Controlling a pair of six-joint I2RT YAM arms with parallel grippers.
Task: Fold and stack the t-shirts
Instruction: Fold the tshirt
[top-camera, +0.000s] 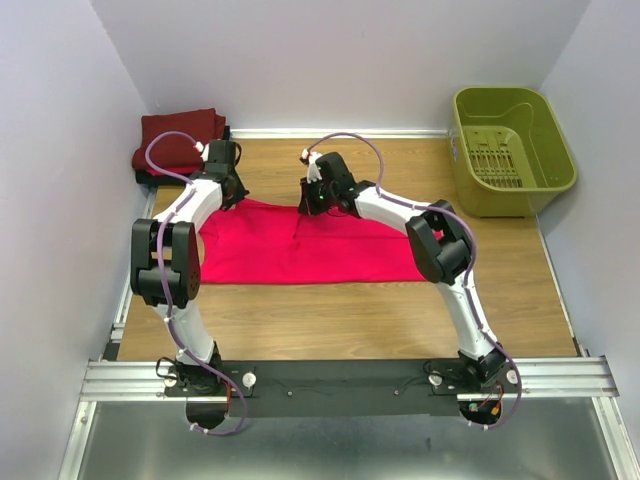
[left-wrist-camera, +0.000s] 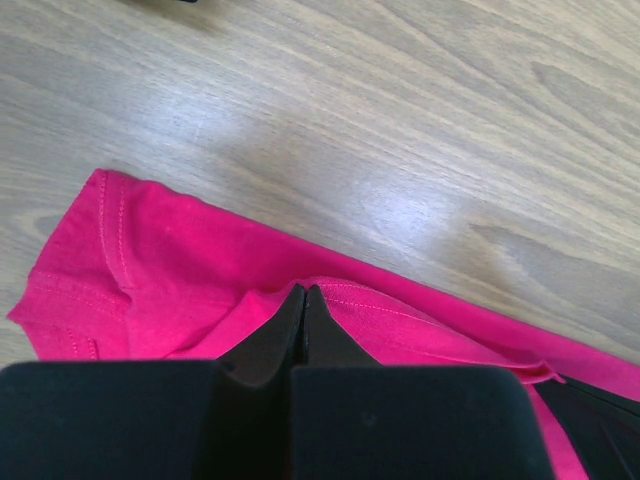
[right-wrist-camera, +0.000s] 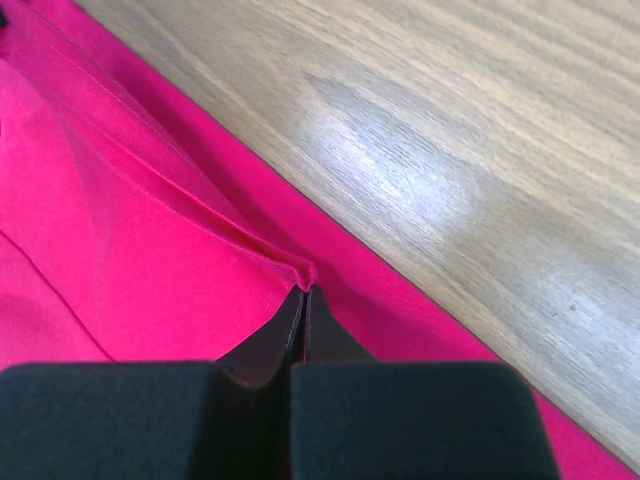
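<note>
You had left gripper (left-wrist-camera: 303, 292) and right gripper (right-wrist-camera: 303, 292) both clamped on the pink shirt (top-camera: 300, 245) edge; fold unfinished, folded shirts (top-camera: 180, 140) sat just beyond the left one.

Looked over all three views and honestly there's no readable text, label, brand, number or sign anywhere, not on anything in the overhead shot or either wrist cam.

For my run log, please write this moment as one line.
left end effector: shut on pink t-shirt, far edge | right end effector: shut on same edge | folded shirts: far-left corner
</note>
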